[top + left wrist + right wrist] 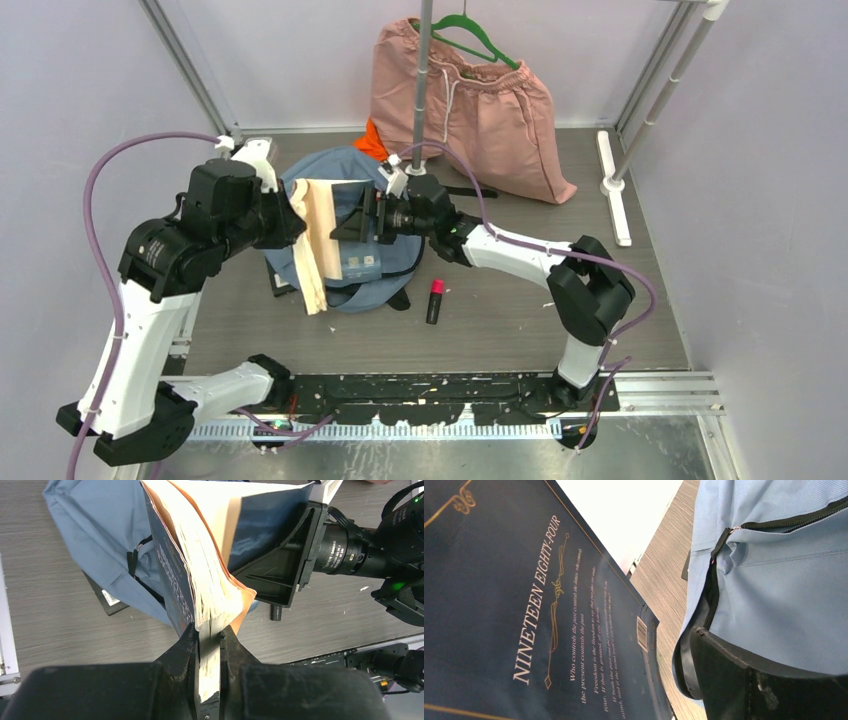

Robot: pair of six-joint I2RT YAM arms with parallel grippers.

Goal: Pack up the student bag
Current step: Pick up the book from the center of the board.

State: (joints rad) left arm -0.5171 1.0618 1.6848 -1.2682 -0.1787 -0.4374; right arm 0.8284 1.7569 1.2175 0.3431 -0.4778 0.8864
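Observation:
The grey-blue student bag [350,175] lies on the table in the middle; it also shows in the left wrist view [97,535] and the right wrist view [784,595]. My left gripper [297,226] [210,636] is shut on the page edge of a dark blue book [318,235] [210,560] and holds it fanned open above the bag. Its back cover [524,605] reads "Nineteen Eighty-Four". My right gripper [364,214] is open against that cover. One of its fingers [280,565] [749,685] shows; the cover hides the other.
A black marker with a pink cap [436,298] lies right of the bag. A dark flat item [280,285] pokes out under the bag's left edge. Pink shorts [490,110] on a green hanger, an orange cloth [370,140] and a metal pole [425,80] stand behind.

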